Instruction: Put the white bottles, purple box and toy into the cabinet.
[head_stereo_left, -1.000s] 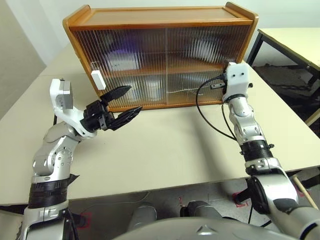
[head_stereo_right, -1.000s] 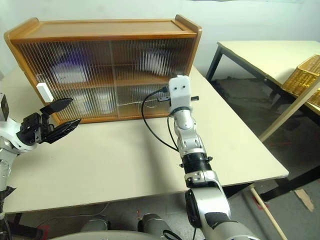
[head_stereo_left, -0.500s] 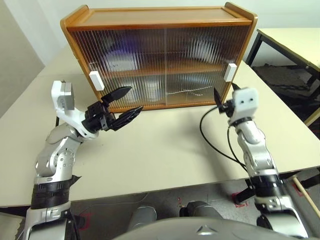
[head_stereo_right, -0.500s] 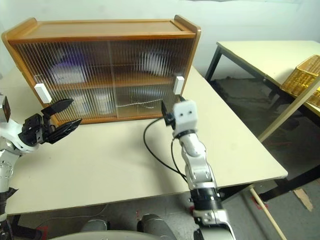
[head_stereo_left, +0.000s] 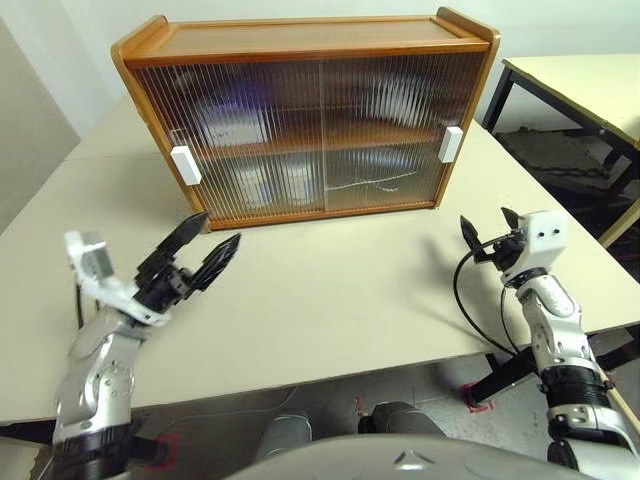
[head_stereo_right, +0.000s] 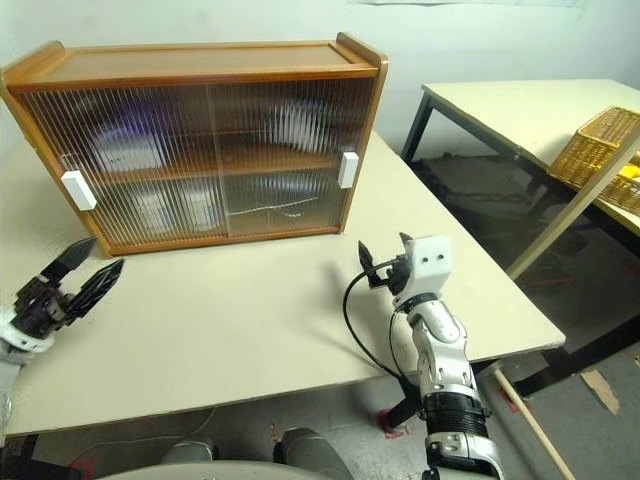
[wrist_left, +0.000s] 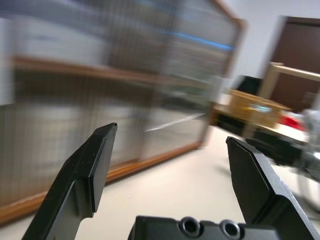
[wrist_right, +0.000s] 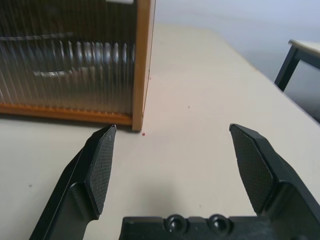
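The wooden cabinet (head_stereo_left: 300, 35) stands at the back of the table with both ribbed sliding doors shut, and its white handles (head_stereo_left: 185, 165) sit at the outer ends. Behind the left door a purple blur (head_stereo_left: 238, 103) shows on the upper shelf, and whitish shapes (head_stereo_left: 262, 187) show on the lower one. I cannot make out the toy through the ribs. My left gripper (head_stereo_left: 213, 232) hovers open and empty over the table, in front of the cabinet's left end. My right gripper (head_stereo_left: 487, 222) is open and empty off the cabinet's right front corner (wrist_right: 142, 65).
The beige table (head_stereo_left: 340, 290) stretches between my arms and the cabinet. Its front edge lies just under my arms. A second table (head_stereo_left: 580, 75) stands to the right, with a yellow wicker basket (head_stereo_right: 600, 145) on it. A black cable (head_stereo_left: 465, 300) loops from my right wrist.
My right gripper has left the cabinet's right handle, opened, and drawn back down and to the right. My left arm has dropped back to the left, still open.
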